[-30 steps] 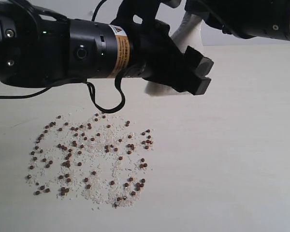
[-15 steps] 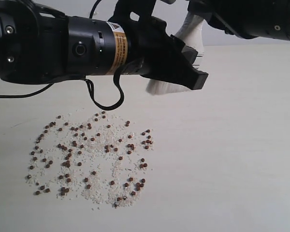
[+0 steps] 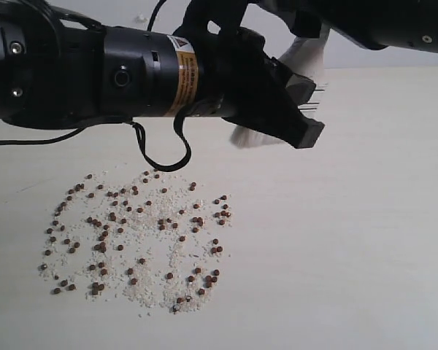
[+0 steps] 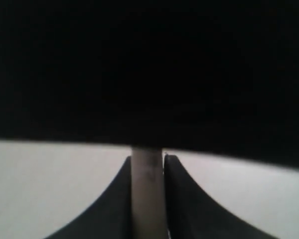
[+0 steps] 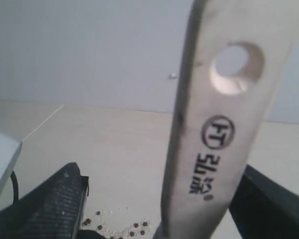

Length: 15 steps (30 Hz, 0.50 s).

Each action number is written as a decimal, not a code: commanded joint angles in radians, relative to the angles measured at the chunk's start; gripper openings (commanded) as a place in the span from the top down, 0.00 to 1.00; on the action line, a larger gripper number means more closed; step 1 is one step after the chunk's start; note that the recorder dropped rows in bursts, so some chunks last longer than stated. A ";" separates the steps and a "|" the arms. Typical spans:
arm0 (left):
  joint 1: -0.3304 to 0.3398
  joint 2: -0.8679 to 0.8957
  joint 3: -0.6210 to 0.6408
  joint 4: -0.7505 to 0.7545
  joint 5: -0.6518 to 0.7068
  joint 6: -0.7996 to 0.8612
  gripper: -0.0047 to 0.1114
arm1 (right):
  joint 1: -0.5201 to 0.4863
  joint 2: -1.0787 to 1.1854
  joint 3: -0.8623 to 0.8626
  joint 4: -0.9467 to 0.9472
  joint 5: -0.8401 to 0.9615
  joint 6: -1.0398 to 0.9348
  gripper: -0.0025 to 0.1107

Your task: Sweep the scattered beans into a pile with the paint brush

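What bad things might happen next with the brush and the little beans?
The left gripper pinches the paint brush between its tips, so it may twist or slip when pushed. The beans are round and widely scattered, so a fast sweep may roll them farther apart.

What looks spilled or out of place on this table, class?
The beans lie scattered in a loose patch on the table, mixed with tiny white grains rather than gathered in a pile. The paint brush is held tilted, apart from the patch, clamped in the left gripper.
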 commanded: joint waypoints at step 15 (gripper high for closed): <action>0.376 0.092 -0.005 0.019 -0.652 0.054 0.96 | -0.090 -0.049 -0.039 -0.168 -0.013 -0.106 0.33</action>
